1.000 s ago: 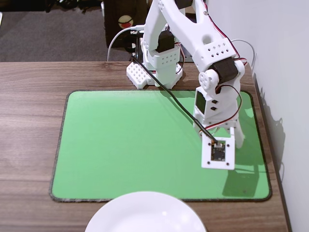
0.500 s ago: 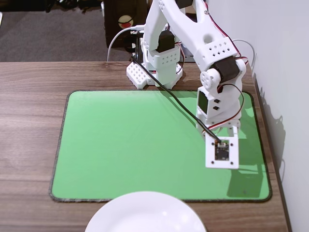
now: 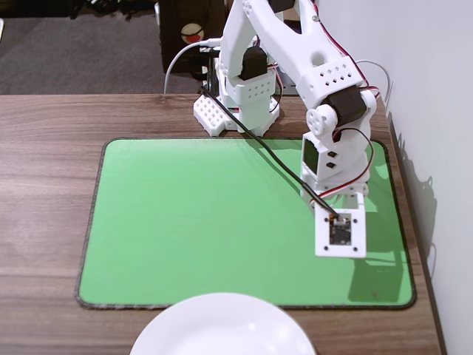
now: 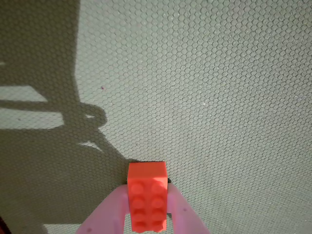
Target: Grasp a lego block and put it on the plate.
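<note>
At the right side of the green mat point(image 3: 207, 222), as the fixed view shows it, the arm point(image 3: 295, 59) reaches down with its wrist camera housing point(image 3: 340, 233) facing up toward the lens. The gripper itself is hidden beneath that housing in this view, and the lego block cannot be seen there.

Wrist view findings:
- The gripper point(image 4: 147, 214) enters from the bottom edge, its 2 pale fingers point(image 4: 109, 214) standing on either side of the lego block point(image 4: 147, 197).
- The fingers sit against the long sides of the block, with no gap visible. They appear pressed onto it, pinching it.
- The block is orange, studs facing the camera, with 2 columns of studs visible.
- A thin dark line under the block's far end suggests it is at or just above the mat; contact with the mat cannot be confirmed.

Plate point(image 3: 222, 325): white, round, lying at the near edge of the wooden table point(image 3: 44, 185) in the fixed view, partly cut off by the frame, overlapping the mat's front border. It is empty as far as visible and well apart from the gripper.

Judgement: the grasp step looks complete or nearly so; the carry has not been done. The next move calls for a lift clear of the mat with the pinch maintained, then a swing toward the near-left of the fixed view until the block is over the plate, a descent, and a release low enough that the block does not bounce or slide on the glossy surface.
</note>
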Robot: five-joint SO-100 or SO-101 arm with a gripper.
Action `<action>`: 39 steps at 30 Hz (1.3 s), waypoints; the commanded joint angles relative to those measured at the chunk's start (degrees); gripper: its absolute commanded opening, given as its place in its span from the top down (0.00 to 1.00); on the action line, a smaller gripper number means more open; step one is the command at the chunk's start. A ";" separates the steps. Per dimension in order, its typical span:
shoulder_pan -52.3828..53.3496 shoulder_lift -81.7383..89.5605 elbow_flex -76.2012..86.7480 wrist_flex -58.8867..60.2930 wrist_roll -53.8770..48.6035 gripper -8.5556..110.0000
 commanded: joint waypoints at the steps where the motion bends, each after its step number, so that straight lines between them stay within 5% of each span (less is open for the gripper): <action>1: 0.70 1.41 0.09 -0.53 0.26 0.88; 25: 12.57 25.05 -4.66 4.22 -11.87 0.88; 39: 22.06 25.75 -10.72 -6.59 -25.40 0.88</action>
